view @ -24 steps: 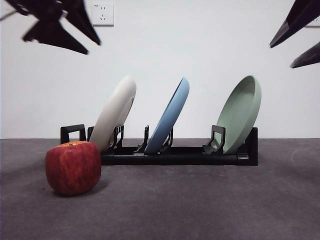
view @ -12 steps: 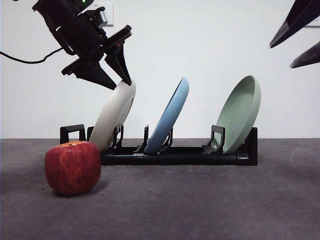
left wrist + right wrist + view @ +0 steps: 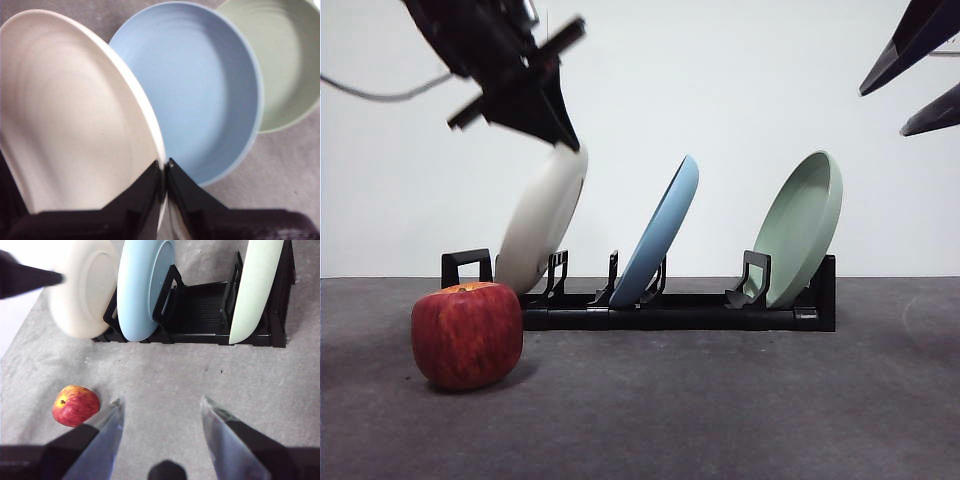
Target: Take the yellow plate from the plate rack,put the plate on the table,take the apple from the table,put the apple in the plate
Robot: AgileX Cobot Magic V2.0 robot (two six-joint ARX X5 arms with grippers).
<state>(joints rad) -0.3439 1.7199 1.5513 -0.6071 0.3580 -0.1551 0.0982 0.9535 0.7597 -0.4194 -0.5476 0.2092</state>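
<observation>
The yellow plate [image 3: 535, 230] stands in the first slot of the black plate rack [image 3: 670, 310], blurred with motion. My left gripper [image 3: 560, 138] comes down from the top left and is shut on the plate's upper rim; in the left wrist view its jaws [image 3: 165, 164] pinch the rim of the cream plate [image 3: 75, 115]. The red apple [image 3: 467, 335] lies on the grey table [image 3: 720, 410] in front of the rack's left end. My right gripper [image 3: 160, 406] is open and empty, high over the table.
A light blue plate [image 3: 660, 235] leans in the middle of the rack and a pale green plate [image 3: 800, 225] at its right end. The blue plate [image 3: 200, 90] is close beside the yellow one. The right gripper's black tips [image 3: 920, 60] show at the top right corner.
My left gripper came down from the top left onto the yellow plate's rim and closed on it. The plate has shifted slightly up and to the left. The right arm has not moved.
</observation>
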